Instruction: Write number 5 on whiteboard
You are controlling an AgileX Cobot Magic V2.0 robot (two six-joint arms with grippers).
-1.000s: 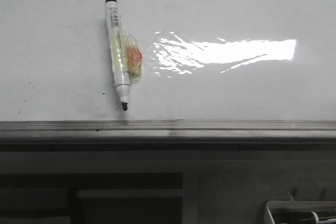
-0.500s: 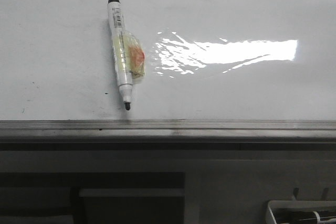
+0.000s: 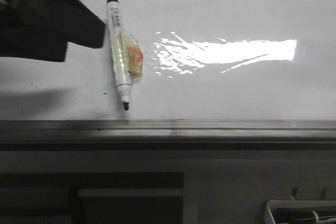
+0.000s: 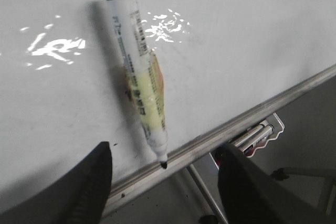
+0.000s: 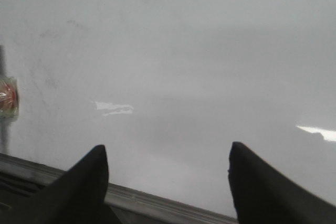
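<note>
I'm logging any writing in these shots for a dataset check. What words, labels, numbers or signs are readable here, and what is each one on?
None can be read.
Marker: small dark print runs along its white barrel, too small and blurred to make out in either view.
Tape wrapped around the marker: a yellowish patch with an orange-red blotch, no legible lettering.
Whiteboard: no number written on it yet, only glare and a few dark specks.

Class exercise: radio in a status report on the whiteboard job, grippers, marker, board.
Left gripper open, above marker, empty. Right gripper open, empty. Marker uncapped on whiteboard. No 5 written yet. Nothing in the way.
</note>
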